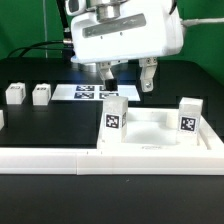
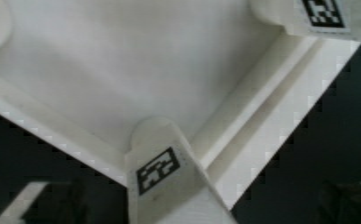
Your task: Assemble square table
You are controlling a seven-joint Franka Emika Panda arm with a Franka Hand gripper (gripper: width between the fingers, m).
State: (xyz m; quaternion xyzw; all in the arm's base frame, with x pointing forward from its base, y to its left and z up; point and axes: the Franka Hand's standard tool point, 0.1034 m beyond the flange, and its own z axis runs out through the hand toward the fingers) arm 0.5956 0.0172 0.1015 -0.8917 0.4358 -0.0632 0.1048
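The exterior view is taken from low down at the edge of the black table (image 1: 40,125) where the long rail (image 1: 50,158) lies. It is set at a middle distance and faced across the table toward the arm (image 1: 120,35). The wrist view is pointed down at the square top (image 2: 141,70) from very near. The top's inside and its tagged legs (image 2: 159,168) are shared by both views.
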